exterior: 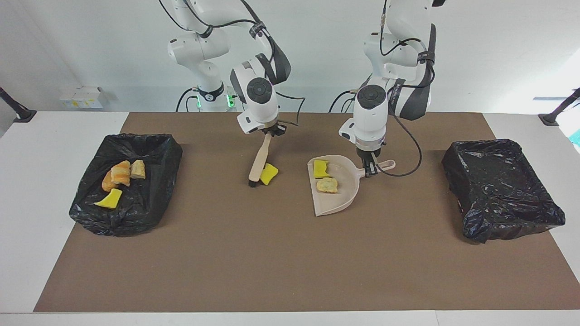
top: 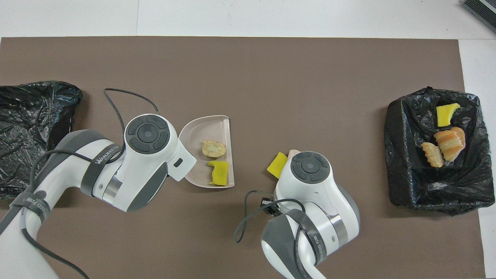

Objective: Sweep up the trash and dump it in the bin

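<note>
Loose yellow sponge scrap on the mat, touching the brush bristles, at about 6 o'clock from the right gripper, which is clamped on the brush handle top. Two more scraps in the dustpan, its handle pinched by the closed left gripper at 3 o'clock. Four scraps in the bin at the right arm's end.

Bright, even light from above. Soft, short shadows on the brown mat just under the arms. Small white glints on the black bin liner at the left arm's end of the mat. Sharp focus across both views, without visible blur or bending at the edges.
</note>
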`<act>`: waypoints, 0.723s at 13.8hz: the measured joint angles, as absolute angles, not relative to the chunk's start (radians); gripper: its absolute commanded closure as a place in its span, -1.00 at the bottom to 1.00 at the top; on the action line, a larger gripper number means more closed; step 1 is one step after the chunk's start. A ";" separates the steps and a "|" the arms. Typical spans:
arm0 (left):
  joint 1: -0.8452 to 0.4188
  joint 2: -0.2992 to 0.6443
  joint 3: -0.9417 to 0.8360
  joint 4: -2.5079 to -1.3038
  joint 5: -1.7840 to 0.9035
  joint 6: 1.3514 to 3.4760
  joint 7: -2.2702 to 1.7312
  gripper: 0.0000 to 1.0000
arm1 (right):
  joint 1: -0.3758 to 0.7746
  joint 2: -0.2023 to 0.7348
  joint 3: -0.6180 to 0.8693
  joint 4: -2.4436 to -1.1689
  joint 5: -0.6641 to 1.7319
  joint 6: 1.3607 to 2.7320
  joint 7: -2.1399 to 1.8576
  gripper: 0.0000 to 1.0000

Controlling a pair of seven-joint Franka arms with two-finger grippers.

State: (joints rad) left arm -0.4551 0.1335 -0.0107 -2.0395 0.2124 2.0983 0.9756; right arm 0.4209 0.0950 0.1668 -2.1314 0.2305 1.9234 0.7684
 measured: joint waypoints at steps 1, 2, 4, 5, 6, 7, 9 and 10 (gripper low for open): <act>-0.455 0.133 -0.011 -2.040 0.212 2.098 0.976 1.00 | 0.433 0.127 0.167 -2.086 0.231 1.923 0.768 1.00; -0.455 0.133 -0.011 -2.040 0.212 2.098 0.976 1.00 | 0.443 0.152 0.167 -2.049 0.233 1.923 0.768 1.00; -0.455 0.133 -0.011 -2.040 0.212 2.098 0.976 1.00 | 0.465 0.186 0.168 -1.992 0.267 1.923 0.768 1.00; -0.455 0.133 -0.011 -2.040 0.212 2.098 0.976 1.00 | 0.480 0.202 0.169 -1.968 0.279 1.923 0.768 1.00; -0.455 0.133 -0.011 -2.040 0.212 2.098 0.976 1.00 | 0.499 0.218 0.169 -1.947 0.286 1.924 0.768 1.00; -0.455 0.133 -0.010 -2.040 0.212 2.098 0.976 1.00 | 0.519 0.237 0.170 -1.929 0.289 1.930 0.768 1.00; -0.455 0.133 -0.010 -2.040 0.212 2.099 0.976 1.00 | 0.548 0.269 0.174 -1.900 0.311 1.976 0.756 1.00; -0.455 0.134 -0.010 -2.040 0.212 2.099 0.976 1.00 | 0.562 0.279 0.176 -1.890 0.336 1.997 0.747 1.00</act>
State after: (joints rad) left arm -0.4551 0.1335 -0.0101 -2.0398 0.2123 2.0987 0.9756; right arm 0.5620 0.2792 0.1762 -1.8904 0.3356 1.9972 0.7472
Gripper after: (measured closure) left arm 0.687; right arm 0.731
